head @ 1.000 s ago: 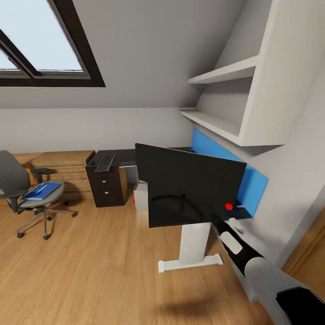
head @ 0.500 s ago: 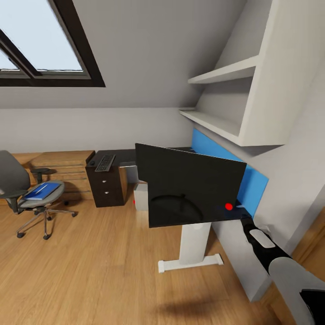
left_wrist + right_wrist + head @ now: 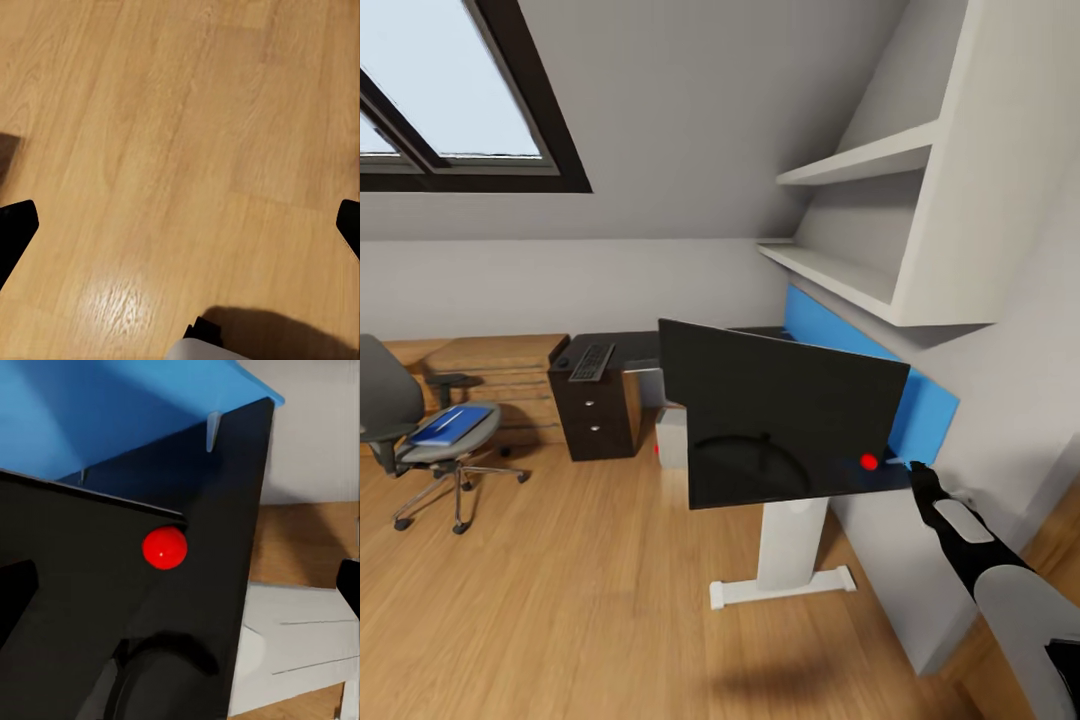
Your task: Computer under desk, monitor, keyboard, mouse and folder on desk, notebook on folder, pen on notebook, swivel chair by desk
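Monitor: we are seeing the monitor (image 3: 785,415) standing on the desk (image 3: 770,540) with its black screen turned out toward the room, its red light (image 3: 869,462) at the lower corner nearest our right arm.
Desk: we are reading the glossy black top in the right wrist view (image 3: 225,510), the blue back panel (image 3: 860,365) rising behind it against the wall.
Right gripper: we are holding the right gripper (image 3: 918,470) just beside the desk's near end, close to the monitor's lit corner; its finger edges sit far out at both sides of the wrist picture, so we are judging it spread wide and empty.
Left gripper: we are pointing the left gripper (image 3: 180,225) down at bare wood floor, fingers wide apart, nothing between them.
Step in hand: we are judging this to be the monitor check or a small squaring-up of it, not a lift.
Doing it well: we are advising a slow approach to the screen's edge, a push low near the stand so it is not tipping, and keeping clear of the blue panel.
Keyboard: we are noting the keyboard (image 3: 592,360) lying on the black drawer cabinet (image 3: 595,420), well apart from the monitor.
Folder: we are seeing the folder (image 3: 452,423) resting on the swivel chair (image 3: 420,440), far across the room.
Computer: we are glimpsing the computer (image 3: 670,437) on the floor behind the screen, mostly hidden.
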### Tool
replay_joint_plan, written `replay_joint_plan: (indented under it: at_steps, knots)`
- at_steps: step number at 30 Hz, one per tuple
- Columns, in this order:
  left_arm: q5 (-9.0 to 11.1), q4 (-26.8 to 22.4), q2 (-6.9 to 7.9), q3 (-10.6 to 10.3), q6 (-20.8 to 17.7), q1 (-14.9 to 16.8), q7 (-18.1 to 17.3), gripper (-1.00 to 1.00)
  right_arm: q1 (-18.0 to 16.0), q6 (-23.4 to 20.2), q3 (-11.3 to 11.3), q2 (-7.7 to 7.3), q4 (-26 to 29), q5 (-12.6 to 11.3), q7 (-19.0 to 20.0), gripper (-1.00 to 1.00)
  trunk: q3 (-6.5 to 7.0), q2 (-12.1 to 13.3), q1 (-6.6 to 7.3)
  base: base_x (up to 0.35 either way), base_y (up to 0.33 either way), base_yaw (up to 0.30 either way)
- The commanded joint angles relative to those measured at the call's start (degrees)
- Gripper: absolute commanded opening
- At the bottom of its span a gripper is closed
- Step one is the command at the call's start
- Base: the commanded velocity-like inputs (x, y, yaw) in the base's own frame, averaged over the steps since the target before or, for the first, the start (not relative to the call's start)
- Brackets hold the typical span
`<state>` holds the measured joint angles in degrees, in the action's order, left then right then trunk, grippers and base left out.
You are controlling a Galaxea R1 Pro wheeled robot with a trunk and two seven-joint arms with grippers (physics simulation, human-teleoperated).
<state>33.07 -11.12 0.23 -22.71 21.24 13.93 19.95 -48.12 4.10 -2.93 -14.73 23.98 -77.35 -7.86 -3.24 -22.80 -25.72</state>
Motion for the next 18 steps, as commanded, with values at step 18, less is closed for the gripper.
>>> replay_joint_plan:
  at_steps: [18]
  knots:
    - [0.41, -0.04, -0.23, -0.66, 0.26, 0.04, 0.35, 1.00, -0.02, 0.11, -1.07, 0.04, -0.60, -12.09, 8.01, 1.00, -0.13, -0.12, -0.06, 0.040, -0.009, 0.000]
